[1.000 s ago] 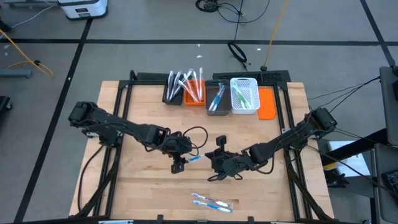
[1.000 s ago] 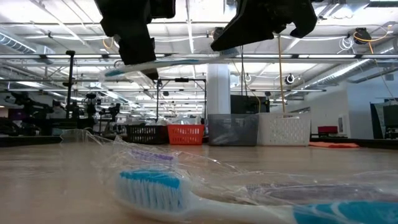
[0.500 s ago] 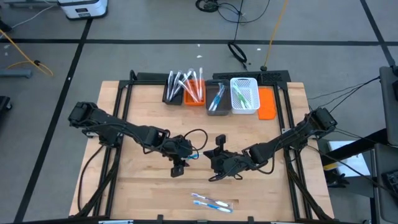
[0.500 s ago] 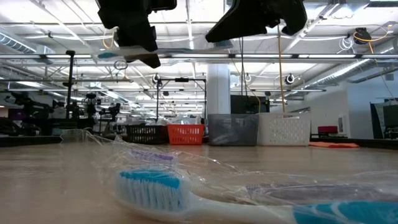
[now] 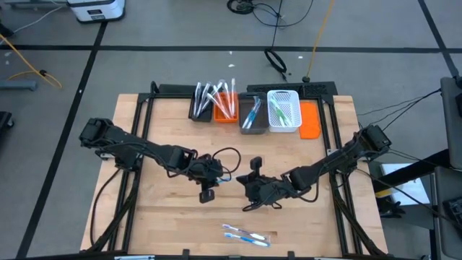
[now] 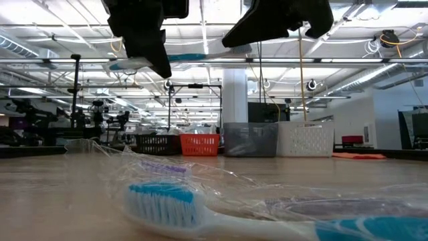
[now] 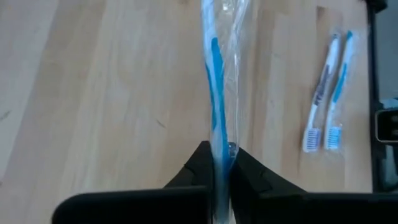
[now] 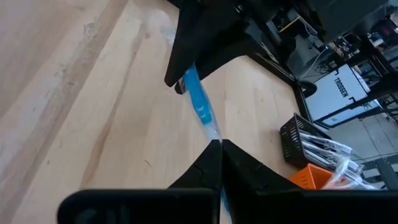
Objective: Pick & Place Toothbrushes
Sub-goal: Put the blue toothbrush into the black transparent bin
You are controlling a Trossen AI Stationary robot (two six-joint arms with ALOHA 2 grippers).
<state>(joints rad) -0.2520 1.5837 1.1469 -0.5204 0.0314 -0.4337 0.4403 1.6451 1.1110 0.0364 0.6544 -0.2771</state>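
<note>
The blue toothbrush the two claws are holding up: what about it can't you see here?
- Its bristle head: cut off beyond the left wrist view's edge; in the high view the blue toothbrush is too small.
- In the low view, the left gripper covers a small part of it.

Overhead, table-level, two wrist views

The table [image 5: 166, 224] is finished in light, pale-grained wood, bordered by a black frame. Both arms are black. The toothbrush [image 7: 216, 93] held between them is white with a bright blue stripe (its wrapper is clear). Two wrapped toothbrushes [image 5: 245, 235] on the wood are white with blue and purple handles and blue bristles. The bins are coloured as follows: black bin [image 5: 200, 108], orange bin [image 5: 225, 114], grey bin [image 5: 251, 123], white bin [image 5: 284, 124]. An orange lid [image 5: 310, 121] lies beside them.
</note>
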